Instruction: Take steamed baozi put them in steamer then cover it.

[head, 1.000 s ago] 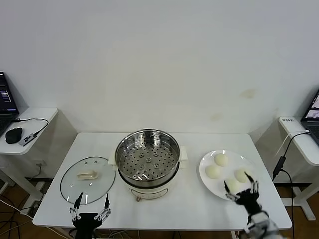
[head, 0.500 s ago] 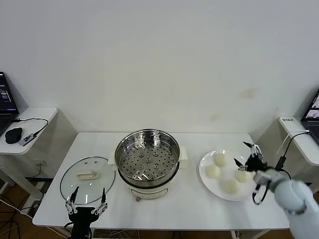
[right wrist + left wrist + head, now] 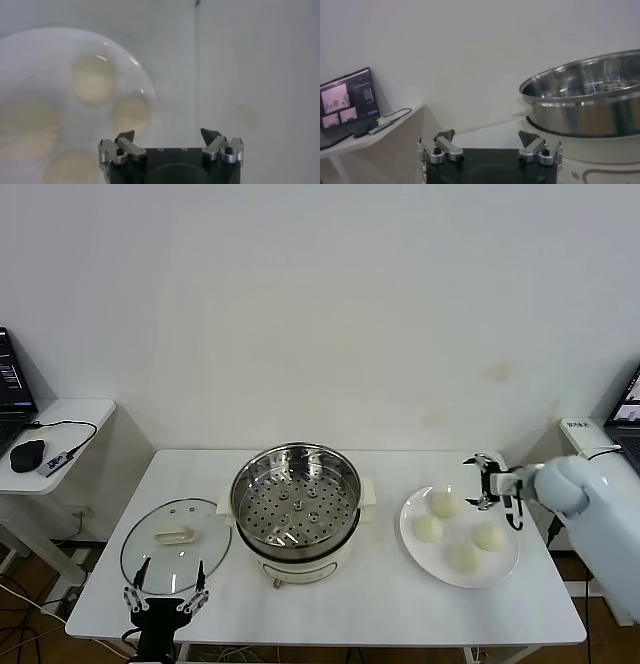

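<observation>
I see the right gripper (image 3: 487, 480) hanging above the far right part of the white tabletop (image 3: 390, 594), just beside the far rim of the flat white plate (image 3: 500, 569), with its fingers spread apart and nothing between them. The four small round cream-white steamed baozi (image 3: 443, 504) all lie on this plate, near the right edge of the tabletop; in the right wrist view the same buns (image 3: 92, 80) appear below the gripper (image 3: 170, 139), and none of them is touched. The round shiny stainless-steel steamer (image 3: 296, 506) with the perforated tray stands in the middle of the tabletop, and I see no bun inside it. The round clear glass cover (image 3: 176, 545) with the cream-white bar handle lies flat near the left edge, just beside the steamer. The left gripper (image 3: 164, 597) waits high above the front edge of the tabletop, close to the front rim of the cover, and its fingers are also wide apart and hold nothing. On a small side table at the left I see a black computer mouse (image 3: 28, 455).
</observation>
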